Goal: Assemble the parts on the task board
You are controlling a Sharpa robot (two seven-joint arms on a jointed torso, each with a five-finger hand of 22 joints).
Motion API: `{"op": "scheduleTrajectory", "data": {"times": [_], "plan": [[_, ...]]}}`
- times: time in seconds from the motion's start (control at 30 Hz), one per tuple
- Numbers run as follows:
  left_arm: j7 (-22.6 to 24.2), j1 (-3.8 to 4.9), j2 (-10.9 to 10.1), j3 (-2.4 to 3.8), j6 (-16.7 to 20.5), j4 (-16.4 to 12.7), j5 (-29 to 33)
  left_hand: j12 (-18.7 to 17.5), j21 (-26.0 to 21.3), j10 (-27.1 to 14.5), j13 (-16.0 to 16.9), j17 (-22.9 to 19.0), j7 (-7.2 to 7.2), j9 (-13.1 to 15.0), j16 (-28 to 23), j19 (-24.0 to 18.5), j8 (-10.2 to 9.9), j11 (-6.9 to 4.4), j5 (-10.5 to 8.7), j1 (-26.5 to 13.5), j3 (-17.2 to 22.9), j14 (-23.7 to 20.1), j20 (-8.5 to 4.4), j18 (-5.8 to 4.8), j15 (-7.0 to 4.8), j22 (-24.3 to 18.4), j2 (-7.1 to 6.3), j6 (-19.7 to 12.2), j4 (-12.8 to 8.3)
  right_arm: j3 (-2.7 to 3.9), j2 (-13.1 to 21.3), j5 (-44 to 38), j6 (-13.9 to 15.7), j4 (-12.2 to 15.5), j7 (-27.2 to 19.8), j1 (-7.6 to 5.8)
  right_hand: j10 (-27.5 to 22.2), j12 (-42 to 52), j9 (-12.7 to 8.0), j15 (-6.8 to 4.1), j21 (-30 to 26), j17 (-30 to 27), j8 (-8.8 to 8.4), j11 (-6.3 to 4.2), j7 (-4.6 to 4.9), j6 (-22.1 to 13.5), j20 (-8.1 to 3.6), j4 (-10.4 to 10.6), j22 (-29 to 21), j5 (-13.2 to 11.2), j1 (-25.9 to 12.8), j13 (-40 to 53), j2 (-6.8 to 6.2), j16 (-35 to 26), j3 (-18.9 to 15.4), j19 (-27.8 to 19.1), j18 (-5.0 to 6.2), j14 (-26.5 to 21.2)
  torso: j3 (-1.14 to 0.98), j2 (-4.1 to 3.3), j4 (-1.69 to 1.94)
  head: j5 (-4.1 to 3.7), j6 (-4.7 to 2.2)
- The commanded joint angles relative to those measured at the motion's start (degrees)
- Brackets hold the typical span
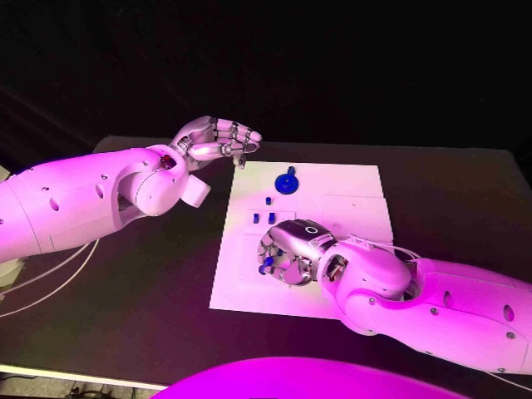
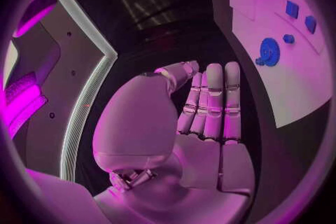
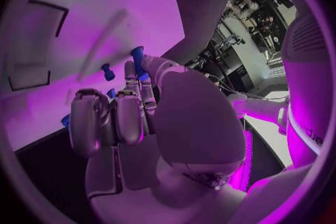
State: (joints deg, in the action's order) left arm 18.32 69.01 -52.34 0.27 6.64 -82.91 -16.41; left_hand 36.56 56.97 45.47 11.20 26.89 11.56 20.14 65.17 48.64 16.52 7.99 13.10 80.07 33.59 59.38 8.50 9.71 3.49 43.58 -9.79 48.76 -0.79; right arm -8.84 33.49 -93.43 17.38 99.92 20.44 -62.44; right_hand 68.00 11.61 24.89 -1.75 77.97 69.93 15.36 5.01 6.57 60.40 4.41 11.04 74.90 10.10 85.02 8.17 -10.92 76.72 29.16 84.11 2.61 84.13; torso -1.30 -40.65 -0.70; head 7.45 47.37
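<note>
1. The task board (image 1: 338, 195), a white plate on the black tabletop (image 1: 458, 191), serves as the landmark; the robot's near edge of it lies closest to the camera in the head view.
2. The right hand (image 1: 293, 253) hovers over the near half of the task board, fingers curled downward around a small blue part (image 1: 266, 264); in the right wrist view the right hand (image 3: 129, 106) has a blue piece (image 3: 138, 59) at its fingertips, pinched between thumb and finger.
3. Further along the task board, just beyond the right hand, three small blue pegs (image 1: 263, 218) stand near the board's left side.
4. Beyond them, toward the far edge of the task board, lies a blue gear (image 1: 288, 181).
5. The left hand (image 1: 219, 137) floats beyond the board's far left corner, over the tabletop, grasping nothing; in the left wrist view the left hand (image 2: 210, 106) has its fingers straight and side by side.
</note>
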Motion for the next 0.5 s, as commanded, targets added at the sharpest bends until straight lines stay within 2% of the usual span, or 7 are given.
{"op": "scheduleTrajectory", "data": {"times": [0.03,0.1,0.23,0.5], "plan": [[0.29,0.03,0.05,0.03,-0.80,-0.19,-0.12,0.20,-0.24,-0.30,-0.09,0.09,-0.09,0.07,0.20,-0.25,0.24,-0.01,0.18,0.16,-0.27,-0.29,0.34,0.90,-0.02,-0.07,0.50,-0.26,-0.12,-0.21,-0.38,-1.69,-0.75,-0.13,0.82,0.20,0.75,-1.14,-0.34,0.63,-0.80,-0.44,-1.08,-1.63,0.40,-1.31,0.17,-0.10,11.80,0.18,-1.96,-0.27,-1.13,-0.47,0.11,1.46,-0.17,1.69,0.03,0.02,0.01,-0.11,-0.06],[0.29,0.03,0.05,0.03,-0.81,-0.19,-0.12,0.20,-0.24,-0.30,-0.09,0.09,-0.09,0.07,0.20,-0.25,0.24,-0.01,0.18,0.16,-0.27,-0.29,0.34,0.90,-0.02,-0.07,0.50,-0.26,-0.12,-0.25,-0.58,-1.74,-0.63,-0.17,0.73,0.23,-0.42,-2.07,-0.63,1.07,-1.25,-0.36,-1.88,-1.09,0.82,-2.35,0.54,0.17,11.68,-0.01,-2.88,-0.38,-2.03,-0.40,0.16,1.27,-0.09,1.70,0.03,0.01,0.02,-0.14,-0.09],[0.27,0.03,0.05,0.03,-0.85,-0.19,-0.12,0.20,-0.24,-0.30,-0.09,0.09,-0.09,0.07,0.20,-0.25,0.24,-0.01,0.18,0.16,-0.27,-0.29,0.34,0.90,-0.02,-0.07,0.50,-0.26,-0.12,-0.31,-0.82,-1.78,-0.29,-0.20,0.51,0.29,-1.62,-2.82,-0.85,1.41,-2.43,-0.06,-2.52,-0.73,0.94,-3.06,0.90,0.47,11.37,-0.10,-3.84,-0.45,-3.19,-0.12,-0.08,0.82,0.13,1.79,0.01,0.03,0.02,-0.17,-0.10],[0.20,0.03,0.07,0.03,-1.01,-0.16,-0.16,0.20,-0.24,-0.30,-0.09,0.09,-0.09,0.07,0.20,-0.25,0.24,-0.01,0.18,0.16,-0.27,-0.29,0.34,0.90,-0.02,-0.07,0.50,-0.26,-0.12,-0.38,-0.71,-1.84,0.67,-0.18,0.59,0.37,-4.45,-3.71,-1.10,1.95,-4.74,-1.35,-3.23,-0.08,1.08,-3.73,1.42,0.35,10.78,-0.21,-4.06,-0.70,-3.98,-1.01,-0.20,-0.10,0.55,1.25,0.00,0.03,-0.05,-0.23,-0.17]]}}
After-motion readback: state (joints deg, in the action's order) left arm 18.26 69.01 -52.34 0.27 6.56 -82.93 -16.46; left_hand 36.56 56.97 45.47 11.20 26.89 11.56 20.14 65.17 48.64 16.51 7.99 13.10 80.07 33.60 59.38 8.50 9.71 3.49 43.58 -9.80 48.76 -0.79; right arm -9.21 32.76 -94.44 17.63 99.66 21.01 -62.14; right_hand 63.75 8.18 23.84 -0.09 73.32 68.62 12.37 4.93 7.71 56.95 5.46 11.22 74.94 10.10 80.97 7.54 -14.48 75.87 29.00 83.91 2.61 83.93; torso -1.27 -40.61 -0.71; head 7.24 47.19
